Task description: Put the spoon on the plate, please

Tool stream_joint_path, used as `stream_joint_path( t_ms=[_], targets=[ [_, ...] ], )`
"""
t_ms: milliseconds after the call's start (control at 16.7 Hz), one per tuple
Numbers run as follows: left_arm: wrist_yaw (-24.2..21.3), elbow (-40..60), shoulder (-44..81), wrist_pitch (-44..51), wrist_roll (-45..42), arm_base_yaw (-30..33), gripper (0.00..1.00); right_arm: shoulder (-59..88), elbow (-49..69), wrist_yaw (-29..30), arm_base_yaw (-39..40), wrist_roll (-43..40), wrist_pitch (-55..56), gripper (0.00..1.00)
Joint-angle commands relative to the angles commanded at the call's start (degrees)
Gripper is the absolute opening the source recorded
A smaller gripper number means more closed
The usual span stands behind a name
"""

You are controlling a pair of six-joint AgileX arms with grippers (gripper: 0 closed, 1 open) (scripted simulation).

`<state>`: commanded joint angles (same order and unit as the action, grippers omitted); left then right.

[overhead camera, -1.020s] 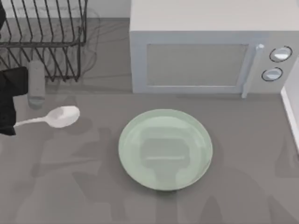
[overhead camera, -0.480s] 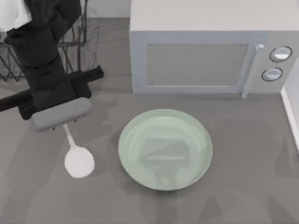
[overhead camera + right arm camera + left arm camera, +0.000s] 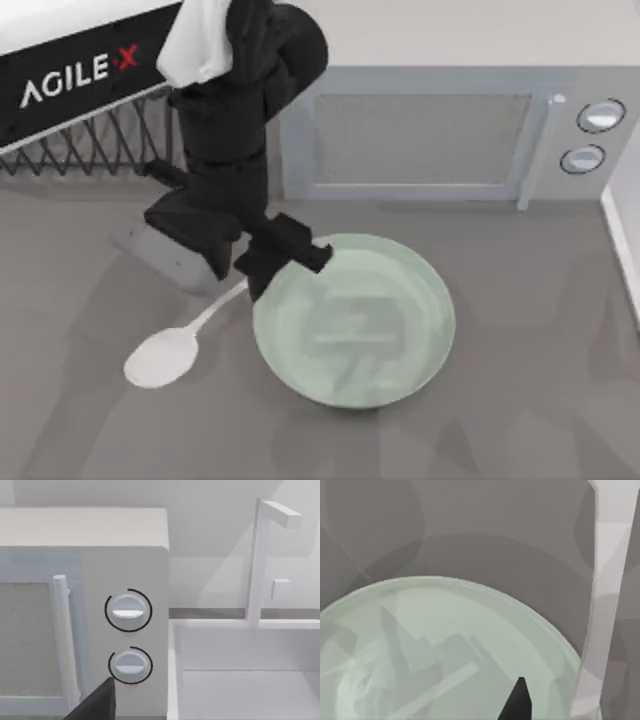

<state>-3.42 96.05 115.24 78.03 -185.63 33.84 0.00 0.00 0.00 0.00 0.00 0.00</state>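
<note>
from the top view, my left arm reaches in from the upper left, and its gripper hangs over the left edge of the plate. it holds the spoon partway along the thin handle, fingers closed on it; the handle slants down and to the left, and the white bowl sits to the left of the plate, near but outside its rim. i cannot tell whether the bowl touches the table. the plate lies in the middle of the table, in front of the microwave. a wire dish rack stands at the back left, partly under the arm.

in the left wrist view, the pale green plate lies below the camera, and a dark fingertip pokes in over it. the white spoon handle runs alongside.

in the right wrist view, i see the microwave's two knobs and door handle, with a white sink beside it. a dark part of the right gripper shows at the edge; i cannot tell how its jaws stand.
</note>
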Motion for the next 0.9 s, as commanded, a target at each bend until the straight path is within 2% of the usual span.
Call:
stream_joint_path(
  t_ms=[300,480,720,900],
  targets=[
    [1.5,5.6,6.2,-2.1,-22.5,6.0,0.00,0.0,0.0,0.0,0.0,0.0,0.0,1.00],
    [2.8,8.6,9.2,-4.0,-31.9,8.6,0.00,0.0,0.0,0.0,0.0,0.0,0.0,1.00],
    [4.3,11.4,12.2,-6.3,-39.5,10.5,0.00,0.0,0.0,0.0,0.0,0.0,0.0,1.00],
    [4.8,12.2,13.1,-7.1,-41.6,10.9,0.00,0.0,0.0,0.0,0.0,0.0,0.0,1.00]
  ],
)
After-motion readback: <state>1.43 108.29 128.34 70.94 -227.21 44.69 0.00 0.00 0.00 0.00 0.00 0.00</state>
